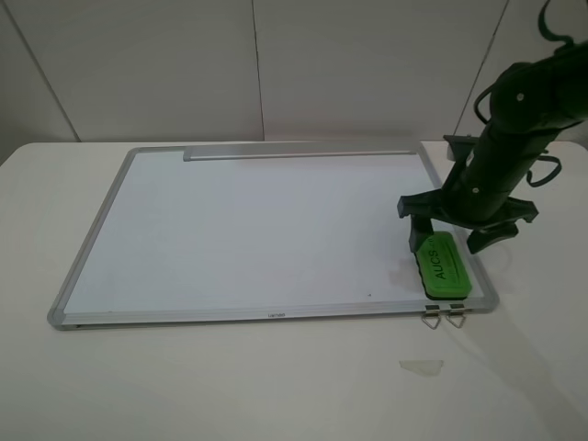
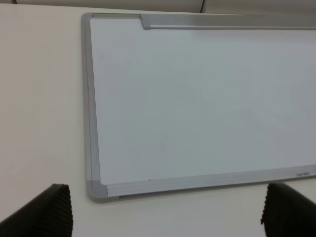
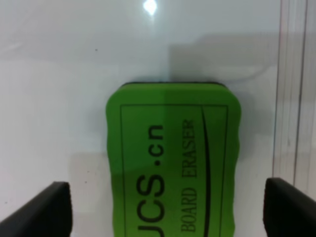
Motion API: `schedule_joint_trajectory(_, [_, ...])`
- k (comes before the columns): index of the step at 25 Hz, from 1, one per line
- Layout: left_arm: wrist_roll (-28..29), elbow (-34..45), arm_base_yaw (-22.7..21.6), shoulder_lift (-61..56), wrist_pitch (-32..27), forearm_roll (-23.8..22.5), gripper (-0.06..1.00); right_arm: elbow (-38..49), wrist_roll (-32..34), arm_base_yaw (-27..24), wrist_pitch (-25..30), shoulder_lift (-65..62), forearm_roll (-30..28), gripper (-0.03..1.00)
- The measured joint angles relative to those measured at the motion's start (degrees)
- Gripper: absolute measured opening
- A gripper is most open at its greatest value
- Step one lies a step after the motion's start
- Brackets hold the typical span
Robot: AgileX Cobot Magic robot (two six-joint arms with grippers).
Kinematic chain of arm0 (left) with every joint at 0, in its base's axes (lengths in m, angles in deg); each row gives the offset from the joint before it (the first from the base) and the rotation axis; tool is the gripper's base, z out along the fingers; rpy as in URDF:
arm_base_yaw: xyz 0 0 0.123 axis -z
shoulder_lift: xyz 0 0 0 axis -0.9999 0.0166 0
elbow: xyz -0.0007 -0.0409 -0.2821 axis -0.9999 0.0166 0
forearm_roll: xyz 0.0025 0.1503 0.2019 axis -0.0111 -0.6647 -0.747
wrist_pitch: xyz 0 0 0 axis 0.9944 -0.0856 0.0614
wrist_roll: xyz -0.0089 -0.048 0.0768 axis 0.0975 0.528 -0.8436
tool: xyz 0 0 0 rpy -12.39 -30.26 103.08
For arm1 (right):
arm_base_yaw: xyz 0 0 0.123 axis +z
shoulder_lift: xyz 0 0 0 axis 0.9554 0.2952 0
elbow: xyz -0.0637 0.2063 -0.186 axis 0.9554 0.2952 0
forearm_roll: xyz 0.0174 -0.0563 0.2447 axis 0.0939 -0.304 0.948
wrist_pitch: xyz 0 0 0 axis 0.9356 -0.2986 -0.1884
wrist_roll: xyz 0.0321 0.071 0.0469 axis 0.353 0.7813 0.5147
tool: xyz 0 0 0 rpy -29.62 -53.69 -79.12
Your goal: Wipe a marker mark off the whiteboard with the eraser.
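Observation:
The whiteboard (image 1: 257, 220) lies flat on the table, its white face bare in every view; no marker mark shows on it. The green eraser (image 1: 443, 265) rests on the board's near right corner, lettering up. My right gripper (image 1: 450, 237) hangs open just over the eraser's far end. In the right wrist view the eraser (image 3: 173, 168) fills the space between the two dark fingertips (image 3: 42, 212), with a gap on each side. My left gripper (image 2: 165, 217) is open over bare table by the whiteboard's (image 2: 197, 98) near left corner, holding nothing; it is out of the exterior view.
The grey tray strip (image 1: 299, 153) runs along the board's far edge. Two metal clips (image 1: 443, 317) stick out from the near right corner. A tiny dark speck (image 1: 370, 296) sits near the board's front edge. A small translucent scrap (image 1: 421, 366) lies on the table.

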Motion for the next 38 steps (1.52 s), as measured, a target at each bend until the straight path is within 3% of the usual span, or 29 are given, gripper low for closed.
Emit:
schedule_joint_trajectory(5, [0.0, 0.0, 0.0, 0.0, 0.0, 0.0, 0.78, -1.59, -3.76, -0.23, 3.98, -3.19, 0.13, 0.81])
schedule_joint_trajectory(13, [0.0, 0.0, 0.0, 0.0, 0.0, 0.0, 0.78, -12.53, -14.06, -9.63, 24.97, -3.49, 0.06, 0.81])
schedule_joint_trajectory(15, [0.0, 0.0, 0.0, 0.0, 0.0, 0.0, 0.78, -13.23, -15.58, -11.91, 27.4, -3.83, 0.01, 0.81])
schedule_joint_trajectory(18, [0.0, 0.0, 0.0, 0.0, 0.0, 0.0, 0.78, -13.31, -15.68, -14.72, 27.8, -5.03, 0.35, 0.81])
schedule_joint_trajectory(24, [0.0, 0.0, 0.0, 0.0, 0.0, 0.0, 0.78, -7.73, -17.03, -14.98, 27.8, -14.06, 1.22, 0.81])
schedule_joint_trajectory(38, [0.0, 0.0, 0.0, 0.0, 0.0, 0.0, 0.78, 14.11, -19.1, -14.98, 28.17, -56.98, 1.22, 0.81])
